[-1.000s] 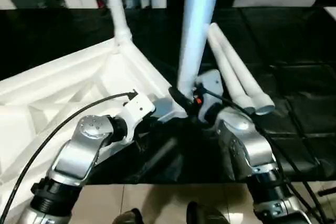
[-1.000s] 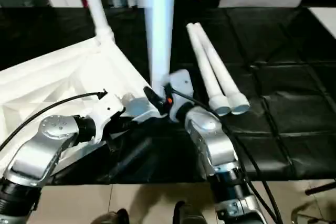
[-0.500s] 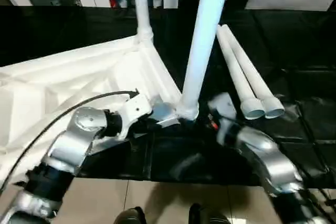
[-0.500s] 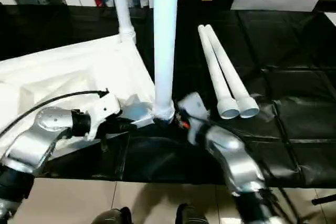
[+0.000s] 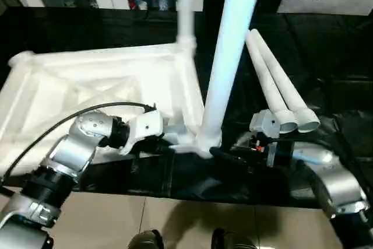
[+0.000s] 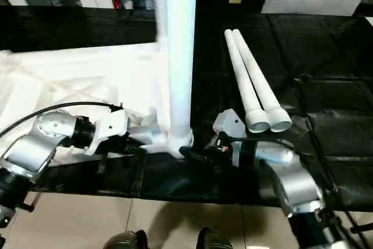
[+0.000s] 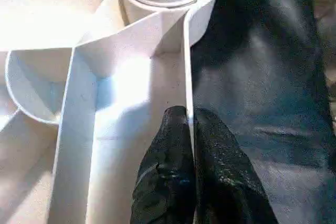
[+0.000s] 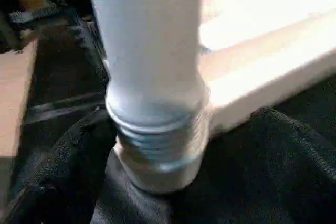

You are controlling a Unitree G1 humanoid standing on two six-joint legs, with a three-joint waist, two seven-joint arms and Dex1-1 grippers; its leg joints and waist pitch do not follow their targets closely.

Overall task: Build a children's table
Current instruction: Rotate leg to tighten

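Upright leg (image 5: 224,80) blocks centre — loose legs (image 5: 278,88) crowd right.

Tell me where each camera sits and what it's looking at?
Left and right eye views: on the head, looking down over both silver forearms at the white plastic ribbed tabletop.
Left wrist view: along the left gripper, pinching a tabletop rib.
Right wrist view: along the right gripper's black fingers, either side of the upright white tube leg.
Shared: that leg's threaded base shows in both wrist views.

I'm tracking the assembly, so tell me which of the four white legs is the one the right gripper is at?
The near upright leg, standing in the tabletop's near corner socket. The right gripper's open fingers flank its threaded base. Another stands at the far corner; two lie loose.
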